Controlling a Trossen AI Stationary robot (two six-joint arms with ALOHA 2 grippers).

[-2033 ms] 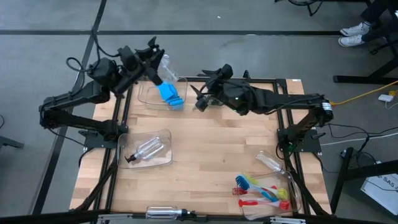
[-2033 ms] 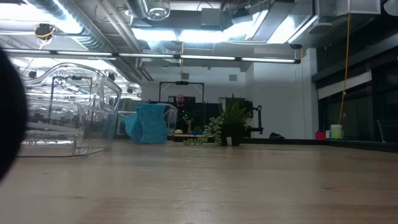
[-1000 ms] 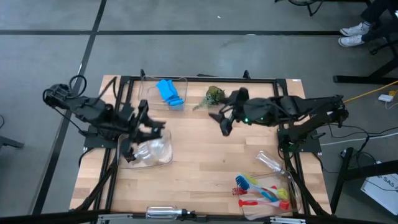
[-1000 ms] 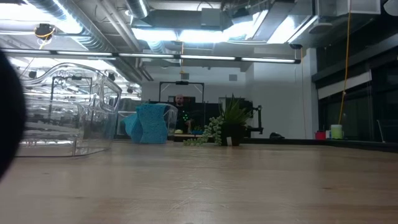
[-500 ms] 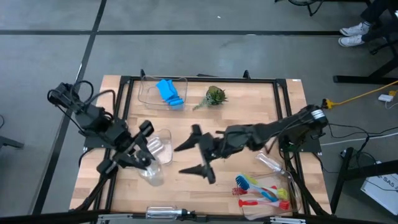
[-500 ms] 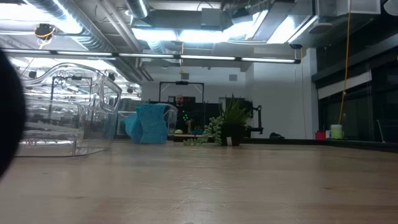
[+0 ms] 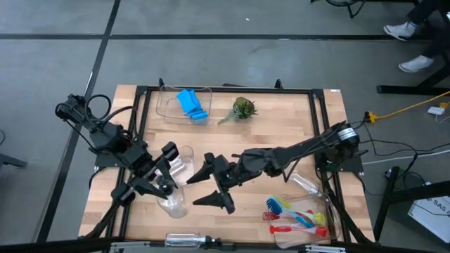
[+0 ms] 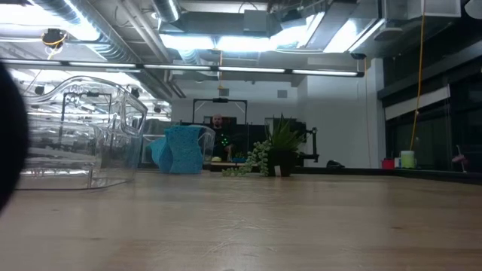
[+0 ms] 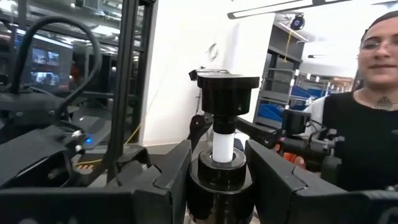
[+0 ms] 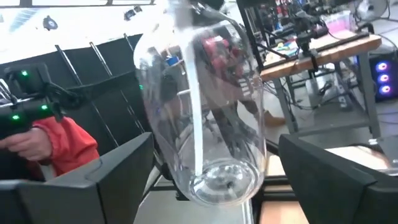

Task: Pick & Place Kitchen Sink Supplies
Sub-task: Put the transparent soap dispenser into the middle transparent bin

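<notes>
Two grippers meet: we see the left gripper (image 7: 163,188) clenched on a clear pump bottle (image 7: 173,202), its base between the right gripper's (image 7: 209,181) spread fingers.

Grey floor (image 7: 232,63) — bright ceiling lights (image 8: 226,38)

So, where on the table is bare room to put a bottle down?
Bare wood lies between the plant and the right gripper, and at the table's front middle. The front right corner, with the brushes, and the left gripper's side are crowded.
</notes>
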